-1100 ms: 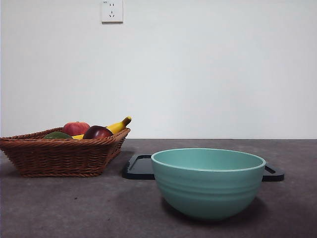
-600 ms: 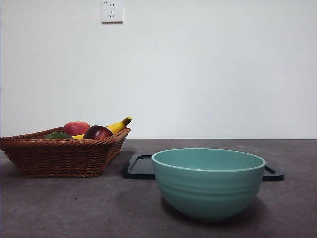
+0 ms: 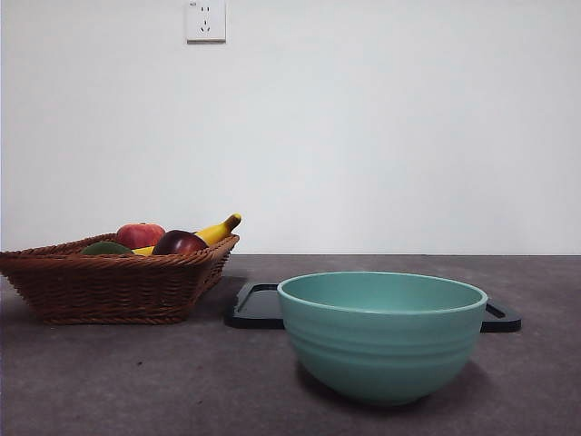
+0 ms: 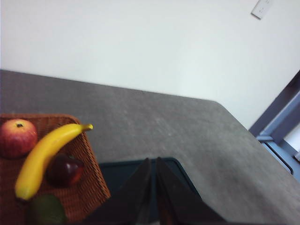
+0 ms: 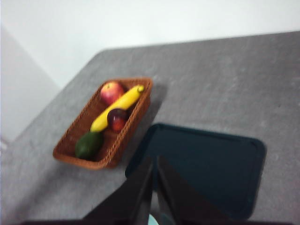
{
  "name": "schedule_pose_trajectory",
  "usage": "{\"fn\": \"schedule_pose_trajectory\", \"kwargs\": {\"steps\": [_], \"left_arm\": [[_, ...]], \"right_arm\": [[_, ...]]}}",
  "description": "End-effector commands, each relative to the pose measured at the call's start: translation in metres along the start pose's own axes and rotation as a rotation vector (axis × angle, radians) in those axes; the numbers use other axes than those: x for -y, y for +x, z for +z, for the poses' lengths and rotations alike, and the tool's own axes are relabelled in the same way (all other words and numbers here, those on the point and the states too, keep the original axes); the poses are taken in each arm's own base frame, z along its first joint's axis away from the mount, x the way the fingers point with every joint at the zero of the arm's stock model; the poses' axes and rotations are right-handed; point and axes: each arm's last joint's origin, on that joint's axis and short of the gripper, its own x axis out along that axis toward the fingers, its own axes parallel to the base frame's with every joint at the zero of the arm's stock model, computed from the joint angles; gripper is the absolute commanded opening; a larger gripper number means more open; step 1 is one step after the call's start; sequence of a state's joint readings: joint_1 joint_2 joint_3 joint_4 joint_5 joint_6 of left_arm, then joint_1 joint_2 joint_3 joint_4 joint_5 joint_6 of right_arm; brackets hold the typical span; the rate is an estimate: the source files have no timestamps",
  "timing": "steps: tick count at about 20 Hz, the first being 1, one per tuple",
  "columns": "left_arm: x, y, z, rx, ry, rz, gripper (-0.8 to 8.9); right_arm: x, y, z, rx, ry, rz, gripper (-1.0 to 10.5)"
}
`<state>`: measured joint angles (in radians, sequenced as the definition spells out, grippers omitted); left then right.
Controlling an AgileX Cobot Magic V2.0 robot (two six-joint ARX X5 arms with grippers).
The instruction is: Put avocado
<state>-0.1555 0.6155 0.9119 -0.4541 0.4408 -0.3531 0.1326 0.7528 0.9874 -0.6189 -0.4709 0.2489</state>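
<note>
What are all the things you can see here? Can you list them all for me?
avocado: one, dark green, in the basket's end farthest from the apple
apple: one, red, in the basket
banana: one, yellow, lying along the basket
maroon fruit: one, dark red, in the basket beside the banana
basket: one, brown wicker, on the table
bowl: one, teal, in front of the tray
tray: one, black, flat on the table
wall socket: one, white
left pincer: black, shut
right pincer: black, shut

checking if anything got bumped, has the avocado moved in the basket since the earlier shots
No. In the front view the avocado sits in the same spot in the basket, just left of the apple, as in both earlier pictures.
</note>
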Motion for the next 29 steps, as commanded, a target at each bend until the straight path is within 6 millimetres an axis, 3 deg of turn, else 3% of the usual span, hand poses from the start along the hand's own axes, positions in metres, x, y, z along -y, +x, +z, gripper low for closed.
{"fn": "schedule_pose_trajectory", "kwargs": {"steps": [1, 7, 13, 17, 18, 19, 22, 23, 29], "left_arm": [[0.002, 0.006, 0.009, -0.056, 0.014, -0.041, 0.15], [0.0, 0.016, 0.01, -0.253, 0.003, -0.045, 0.15], [-0.002, 0.013, 0.003, -0.341, 0.032, -0.031, 0.19], [-0.002, 0.012, 0.0, -0.366, 0.036, -0.029, 0.45], [-0.002, 0.012, 0.0, -0.369, 0.037, -0.029, 1.1], [-0.002, 0.011, -0.001, -0.374, 0.035, -0.028, 2.15], [-0.002, 0.012, -0.001, -0.38, 0.034, -0.026, 7.13], [-0.002, 0.012, -0.001, -0.38, 0.03, -0.026, 7.54], [-0.003, 0.008, -0.01, -0.473, -0.019, -0.01, 7.51]], "right_arm": [[-0.003, 0.001, 0.013, -0.03, -0.061, -0.006, 0.1], [-0.007, -0.008, 0.016, -0.088, -0.109, -0.072, 0.1], [-0.009, -0.031, -0.007, -0.22, -0.172, -0.219, 0.1], [-0.017, -0.049, -0.013, -0.177, -0.2, -0.206, 0.1], [-0.018, -0.051, -0.014, -0.172, -0.203, -0.204, 0.2], [-0.018, -0.053, -0.015, -0.175, -0.203, -0.205, 1.1], [-0.018, -0.054, -0.02, -0.214, -0.188, -0.208, 6.2], [-0.018, -0.054, -0.02, -0.219, -0.186, -0.209, 6.5], [-0.019, -0.059, -0.027, -0.264, -0.16, -0.199, 6.5]]}}
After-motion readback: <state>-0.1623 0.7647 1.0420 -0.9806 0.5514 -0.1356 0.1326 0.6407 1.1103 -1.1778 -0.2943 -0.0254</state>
